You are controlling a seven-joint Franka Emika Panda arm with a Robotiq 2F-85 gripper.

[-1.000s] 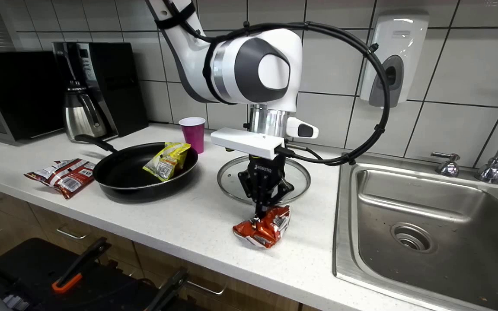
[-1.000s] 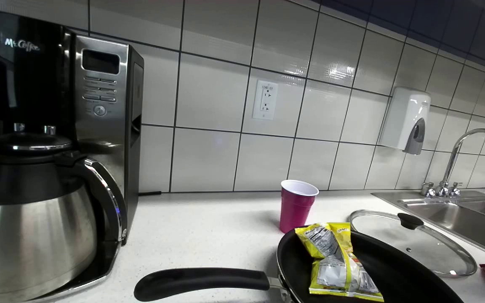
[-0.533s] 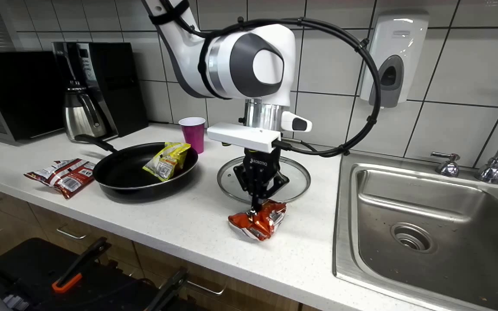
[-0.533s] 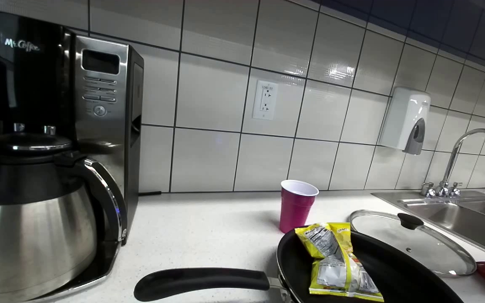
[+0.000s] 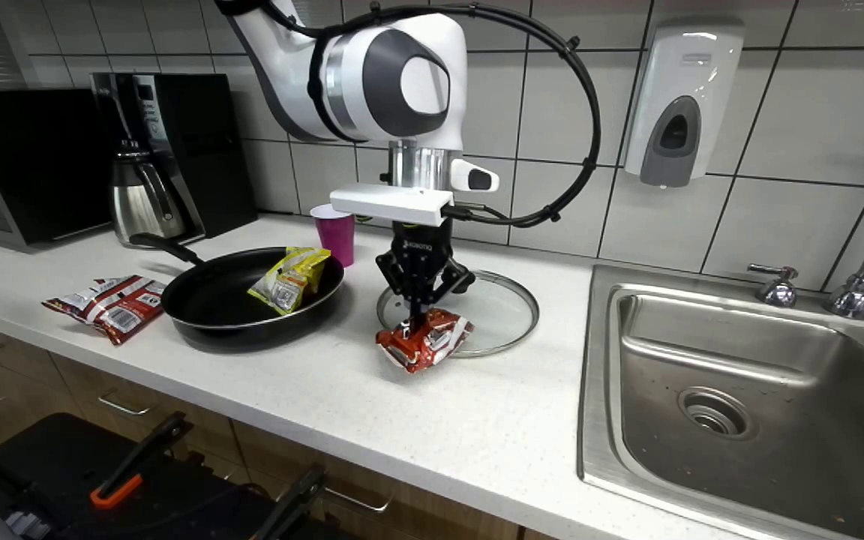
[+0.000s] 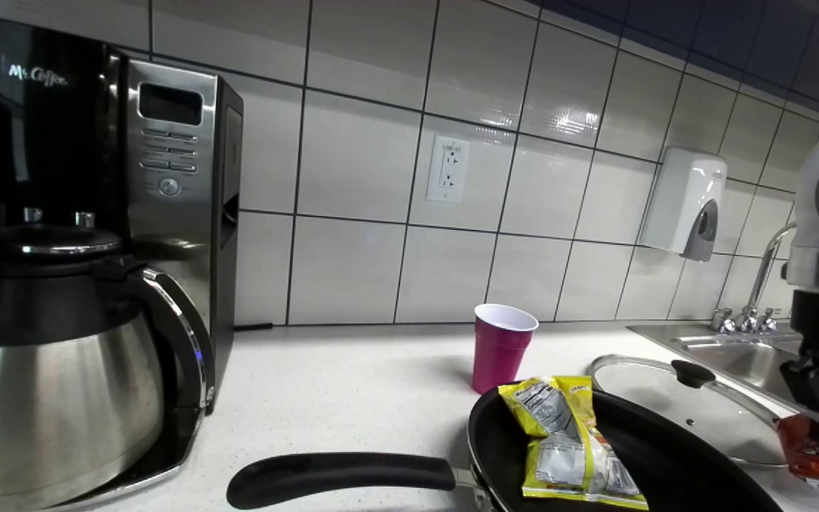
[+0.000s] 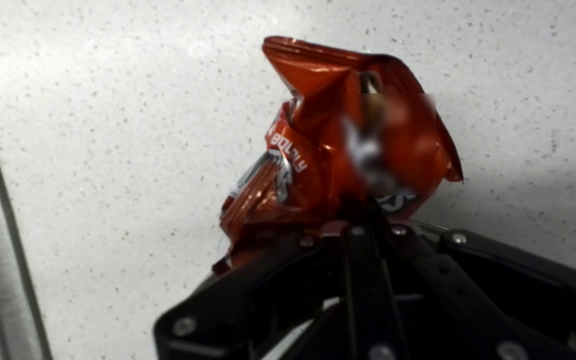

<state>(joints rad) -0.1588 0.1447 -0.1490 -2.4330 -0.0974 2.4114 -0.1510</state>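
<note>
An end effector [image 5: 417, 324] is pinching a crumpled red bag [image 5: 438, 341] just below the centre of an exterior view, which alone is showing a second red bag [image 5: 118, 304] lying at left.

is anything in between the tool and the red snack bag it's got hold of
Nothing visible: the tool is closed directly on the red snack bag. The glass pan lid shows partly behind them in both exterior views, not between.

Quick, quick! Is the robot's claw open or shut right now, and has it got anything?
Gripper: closed, holding a red bag pinched in its jaws.
</note>
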